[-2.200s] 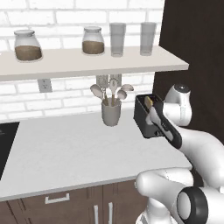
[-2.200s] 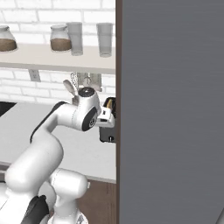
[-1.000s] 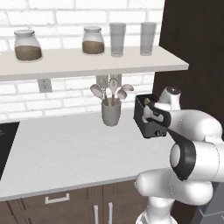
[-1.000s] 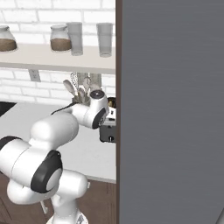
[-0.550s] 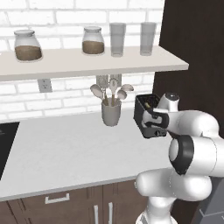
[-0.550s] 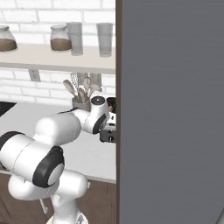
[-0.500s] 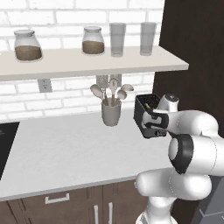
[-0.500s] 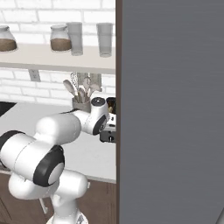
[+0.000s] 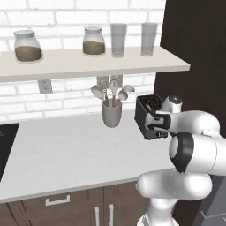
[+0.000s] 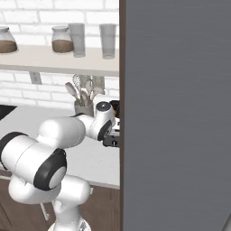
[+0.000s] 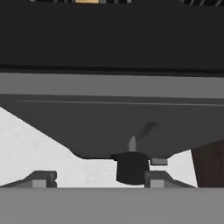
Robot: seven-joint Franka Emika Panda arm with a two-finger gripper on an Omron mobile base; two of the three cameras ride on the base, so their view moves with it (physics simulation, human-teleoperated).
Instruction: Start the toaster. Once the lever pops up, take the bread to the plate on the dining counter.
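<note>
Pressing at the rigid toaster (image 9: 148,115), the end effector (image 9: 158,125) is working its small lever end, finger spacing unclear.

Light is even and soft, a flat rendered look without glare. Under the shelf (image 9: 88,66) a faint grey shadow lies on the brick wall, and beneath the toaster (image 9: 149,115) the worktop (image 9: 66,154) darkens only slightly. In the hand view the toaster (image 11: 109,65) sits very close, dim and nearly featureless, its edges soft. The tall dark panel (image 10: 176,113) right of the shelf is a flat grey, unshaded. No edge distortion shows
</note>
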